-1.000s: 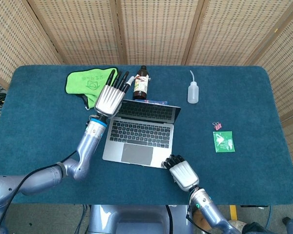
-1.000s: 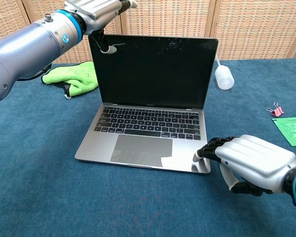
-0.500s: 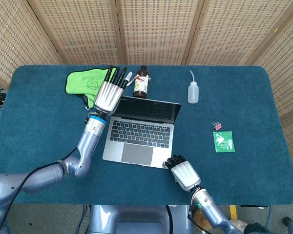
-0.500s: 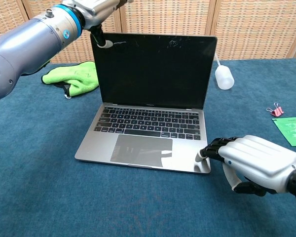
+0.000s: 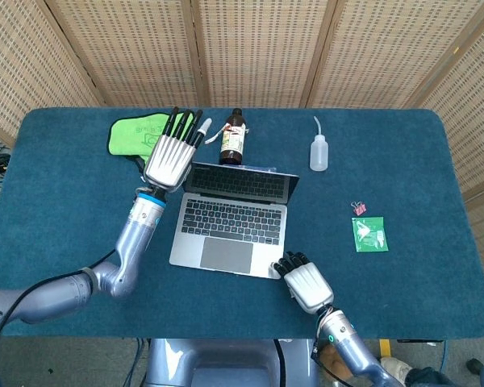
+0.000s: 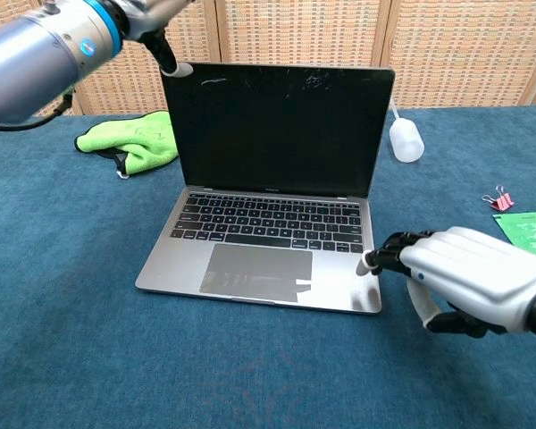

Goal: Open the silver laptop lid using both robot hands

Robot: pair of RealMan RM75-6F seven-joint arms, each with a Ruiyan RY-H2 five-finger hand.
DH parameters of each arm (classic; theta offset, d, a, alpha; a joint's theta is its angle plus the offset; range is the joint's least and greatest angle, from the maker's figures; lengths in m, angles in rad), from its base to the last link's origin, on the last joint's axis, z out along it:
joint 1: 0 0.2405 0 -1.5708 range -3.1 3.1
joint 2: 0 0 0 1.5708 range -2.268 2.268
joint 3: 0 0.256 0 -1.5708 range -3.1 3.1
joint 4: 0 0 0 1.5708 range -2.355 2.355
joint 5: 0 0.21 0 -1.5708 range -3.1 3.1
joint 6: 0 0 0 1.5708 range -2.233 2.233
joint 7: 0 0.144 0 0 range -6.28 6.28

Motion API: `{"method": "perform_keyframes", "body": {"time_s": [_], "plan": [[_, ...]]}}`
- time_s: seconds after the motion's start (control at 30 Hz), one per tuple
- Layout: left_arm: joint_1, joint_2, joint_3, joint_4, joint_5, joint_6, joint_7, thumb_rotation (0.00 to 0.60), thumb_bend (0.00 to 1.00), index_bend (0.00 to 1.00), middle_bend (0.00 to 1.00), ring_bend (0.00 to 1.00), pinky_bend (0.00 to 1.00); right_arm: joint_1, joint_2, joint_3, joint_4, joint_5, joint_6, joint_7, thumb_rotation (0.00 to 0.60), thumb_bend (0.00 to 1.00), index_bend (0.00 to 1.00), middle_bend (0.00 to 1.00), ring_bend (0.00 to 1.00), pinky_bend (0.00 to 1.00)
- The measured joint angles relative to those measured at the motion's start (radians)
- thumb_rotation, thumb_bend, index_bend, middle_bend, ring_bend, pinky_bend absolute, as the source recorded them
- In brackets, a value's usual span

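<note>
The silver laptop [image 5: 232, 220] is seen mid-table with its lid upright and the long axis running nine to three o'clock. The left hand [image 5: 170, 155] is held at about ten o'clock of the lid's corner, fingers straight, apart and holding nothing. The right hand [image 6: 469, 277] is placed at five o'clock, fingers curled, fingertips at the base's near corner, nothing grasped.

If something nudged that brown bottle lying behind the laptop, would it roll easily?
Probably fairly easily: the brown bottle lies on its side on soft-looking blue cloth. Being round, it would likely roll. It looks like glass, so it may be breakable, though that is hard to confirm.
</note>
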Motion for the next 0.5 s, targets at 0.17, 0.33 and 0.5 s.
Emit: {"method": "perform_keyframes", "body": {"time_s": [0.17, 0.33, 0.5], "plan": [[0.048, 0.102, 0.011, -0.135, 0.025, 0.035, -0.024, 0.6, 0.26, 0.0, 0.0, 0.0, 0.0, 0.003, 0.035, 0.013, -0.008, -0.047, 0.028, 0.037, 0.6, 1.0, 0.19, 0.26, 0.14, 0.2], [0.113, 0.223, 0.017, -0.272, 0.056, 0.086, -0.069, 0.6, 0.22, 0.0, 0.0, 0.0, 0.0, 0.001, 0.071, 0.022, -0.003, -0.108, 0.076, 0.089, 0.6, 1.0, 0.16, 0.22, 0.13, 0.2], [0.213, 0.345, 0.037, -0.404, 0.084, 0.143, -0.155, 0.6, 0.12, 0.0, 0.0, 0.0, 0.0, -0.016, 0.111, 0.034, 0.038, -0.203, 0.191, 0.211, 0.6, 0.73, 0.06, 0.12, 0.03, 0.2]]}}
